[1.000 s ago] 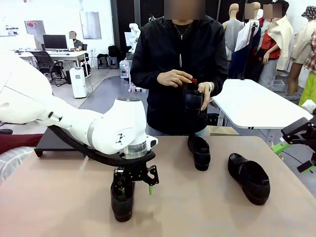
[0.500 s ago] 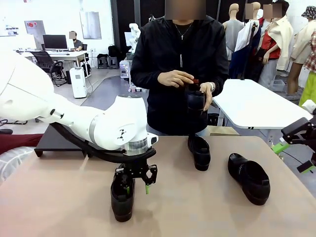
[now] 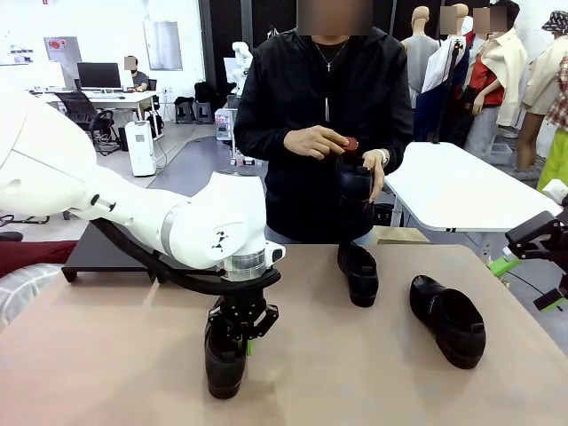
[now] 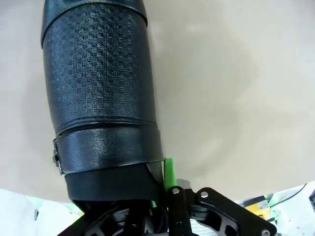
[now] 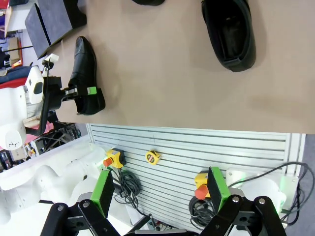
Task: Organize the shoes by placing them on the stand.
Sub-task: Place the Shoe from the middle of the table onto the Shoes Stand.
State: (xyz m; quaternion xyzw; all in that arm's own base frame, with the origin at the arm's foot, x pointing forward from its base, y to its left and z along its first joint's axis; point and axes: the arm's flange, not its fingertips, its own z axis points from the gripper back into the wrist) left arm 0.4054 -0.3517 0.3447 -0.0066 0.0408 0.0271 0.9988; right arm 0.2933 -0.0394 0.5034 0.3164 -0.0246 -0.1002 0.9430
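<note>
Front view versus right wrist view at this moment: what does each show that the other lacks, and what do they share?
Front view: a person's hands holding up a fourth shoe beyond the table's far edge, and a white side table behind. Right wrist view: the slatted white panel below the table's near edge, with stop buttons and cables. Both: the left gripper shut on the near shoe at its heel, the open right gripper, the loose shoe on the robot's right, and the black stand.
</note>
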